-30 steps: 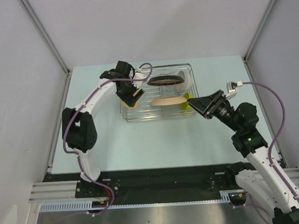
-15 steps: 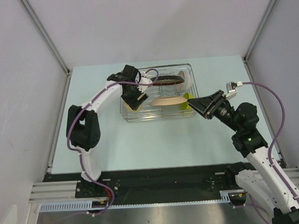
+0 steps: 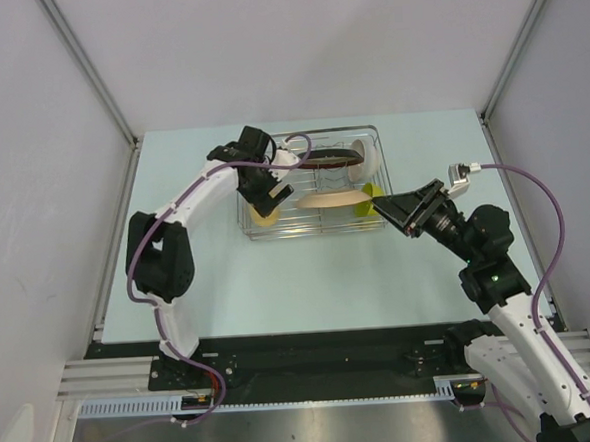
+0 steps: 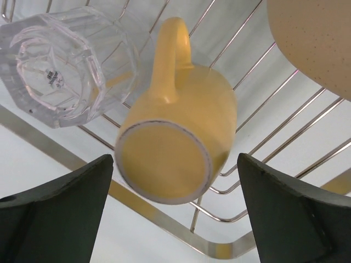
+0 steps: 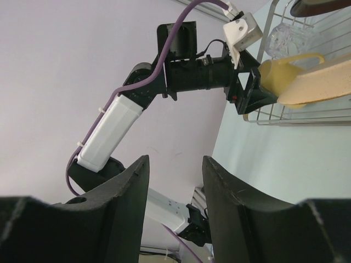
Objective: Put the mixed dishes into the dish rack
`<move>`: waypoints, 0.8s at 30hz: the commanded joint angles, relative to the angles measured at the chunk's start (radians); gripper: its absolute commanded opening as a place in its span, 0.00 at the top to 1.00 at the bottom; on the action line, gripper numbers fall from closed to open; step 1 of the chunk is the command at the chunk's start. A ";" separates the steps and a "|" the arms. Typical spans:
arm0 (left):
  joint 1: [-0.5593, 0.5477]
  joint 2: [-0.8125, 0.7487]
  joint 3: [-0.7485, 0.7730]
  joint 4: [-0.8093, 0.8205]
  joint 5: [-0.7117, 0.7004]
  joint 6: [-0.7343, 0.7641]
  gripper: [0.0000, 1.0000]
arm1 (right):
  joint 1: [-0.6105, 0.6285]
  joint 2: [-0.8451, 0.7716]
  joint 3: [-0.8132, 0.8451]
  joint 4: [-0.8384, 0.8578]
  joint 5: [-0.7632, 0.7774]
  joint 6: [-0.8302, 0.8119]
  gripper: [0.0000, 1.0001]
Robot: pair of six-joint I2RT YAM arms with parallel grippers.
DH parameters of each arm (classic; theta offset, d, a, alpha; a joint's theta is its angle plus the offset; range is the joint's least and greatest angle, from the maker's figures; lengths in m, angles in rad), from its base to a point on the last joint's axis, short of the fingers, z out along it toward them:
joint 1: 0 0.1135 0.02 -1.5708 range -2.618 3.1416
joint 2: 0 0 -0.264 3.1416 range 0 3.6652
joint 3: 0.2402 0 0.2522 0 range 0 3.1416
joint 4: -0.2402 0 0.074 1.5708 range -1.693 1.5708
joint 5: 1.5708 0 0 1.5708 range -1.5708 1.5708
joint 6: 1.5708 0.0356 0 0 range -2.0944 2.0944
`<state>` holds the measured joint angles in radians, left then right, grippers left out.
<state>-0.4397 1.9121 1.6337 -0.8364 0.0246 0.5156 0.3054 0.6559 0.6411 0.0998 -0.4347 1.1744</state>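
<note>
A: Our left gripper (image 4: pixel 175 175) just sprang wide. Jaws are spread either side of the yellowish cup (image 4: pixel 181 126), w/ no contact.
B: So we've let go. Cup's on its side in the dish rack's (image 3: pixel 316 233) near-left corner, beside the clear glass (image 4: pixel 60 66).
A: Right gripper (image 5: pixel 174 192) is half-spread & empty, off the rack's right edge.
B: We reckon loading's abt done.

Pale green table (image 3: pixel 279 282), grey walls (image 3: pixel 315 49) w/ metal corner posts (image 3: pixel 85 63), even light.
</note>
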 commanded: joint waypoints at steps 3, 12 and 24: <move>-0.005 -0.110 -0.005 -0.012 0.003 0.004 0.00 | -0.003 -0.032 0.000 -0.008 -0.010 -0.001 0.52; -0.001 -0.346 -0.034 -0.047 -0.003 -0.031 0.00 | -0.003 -0.018 0.008 -0.086 0.010 -0.077 0.17; 0.016 -0.783 -0.244 -0.049 0.080 -0.313 0.00 | 0.236 0.237 0.380 -0.686 0.549 -0.564 0.00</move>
<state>-0.4335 1.1976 1.4841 -0.8761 0.0647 0.3336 0.4683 0.8341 0.8894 -0.3885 -0.1600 0.8036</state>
